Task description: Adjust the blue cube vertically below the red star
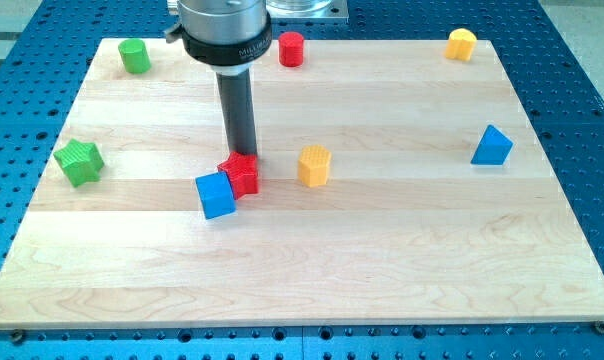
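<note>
The blue cube (pixel 215 194) lies left of the board's middle. The red star (pixel 242 173) touches its upper right corner, so the cube sits below and to the left of the star. My tip (pixel 242 155) stands at the star's top edge, touching it or nearly so, above and right of the blue cube.
An orange block (pixel 314 165) lies right of the red star. A green star (pixel 79 162) is at the left edge. A green cylinder (pixel 134 56), a red cylinder (pixel 291 49) and a yellow block (pixel 462 44) line the top. A blue block (pixel 492 146) is at the right.
</note>
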You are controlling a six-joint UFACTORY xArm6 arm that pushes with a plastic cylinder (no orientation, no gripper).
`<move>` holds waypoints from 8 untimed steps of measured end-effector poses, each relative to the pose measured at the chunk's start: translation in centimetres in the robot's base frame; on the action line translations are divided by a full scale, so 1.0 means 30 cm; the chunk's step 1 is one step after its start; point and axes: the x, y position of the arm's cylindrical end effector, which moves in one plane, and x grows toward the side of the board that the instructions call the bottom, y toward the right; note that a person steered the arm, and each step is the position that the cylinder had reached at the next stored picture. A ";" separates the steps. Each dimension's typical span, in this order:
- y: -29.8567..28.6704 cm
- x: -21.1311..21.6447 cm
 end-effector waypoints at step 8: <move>-0.329 0.265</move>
